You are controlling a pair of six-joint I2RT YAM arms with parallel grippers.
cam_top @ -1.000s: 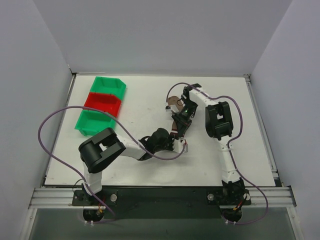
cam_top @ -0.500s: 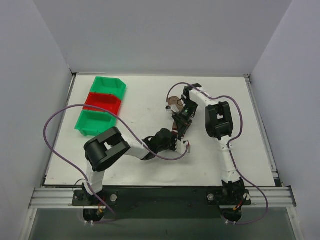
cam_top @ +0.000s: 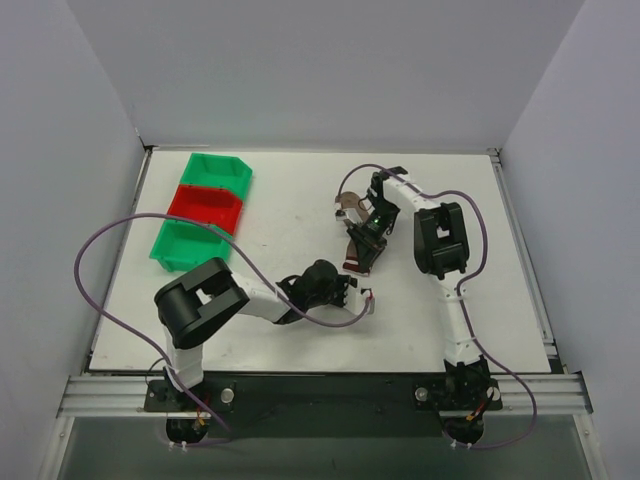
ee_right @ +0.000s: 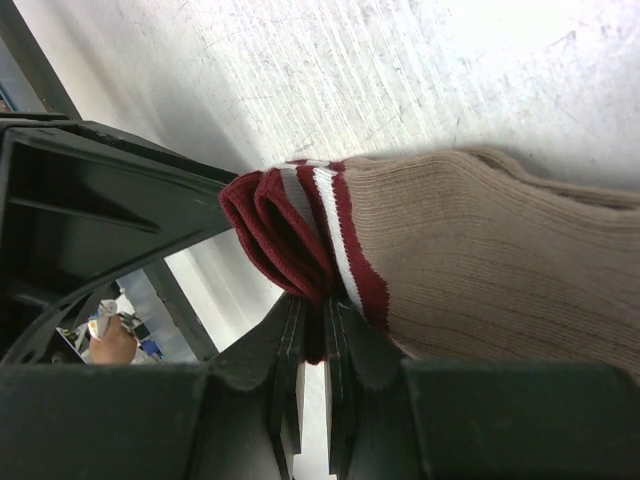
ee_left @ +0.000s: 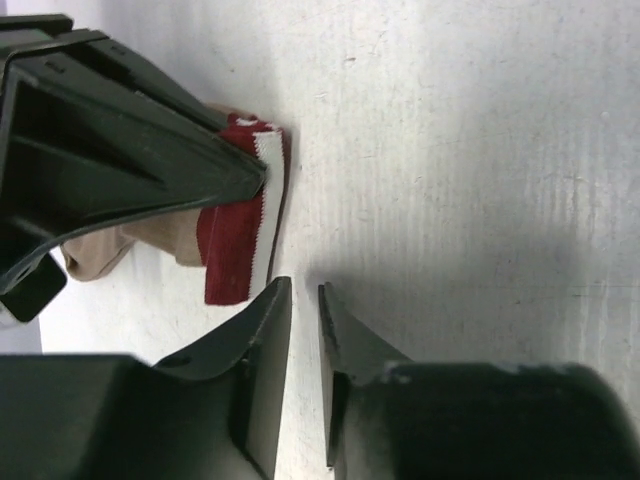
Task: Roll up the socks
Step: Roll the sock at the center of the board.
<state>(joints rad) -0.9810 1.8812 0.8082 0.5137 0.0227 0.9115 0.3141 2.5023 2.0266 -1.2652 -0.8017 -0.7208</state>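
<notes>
Socks (ee_right: 470, 260) on table (ee_left: 480, 150), near middle. Right gripper (ee_right: 312, 330) clamped on maroon cuff. Left gripper (ee_left: 303, 300) just beside cuff, fingers slightly apart, empty. Best: firm pinch, even turns, left pins fabric so roll stays tight.

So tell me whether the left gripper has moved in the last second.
Yes, slightly. In the top view the left gripper has drawn back toward the near edge of the table, opening a small gap from the sock cuff.
</notes>
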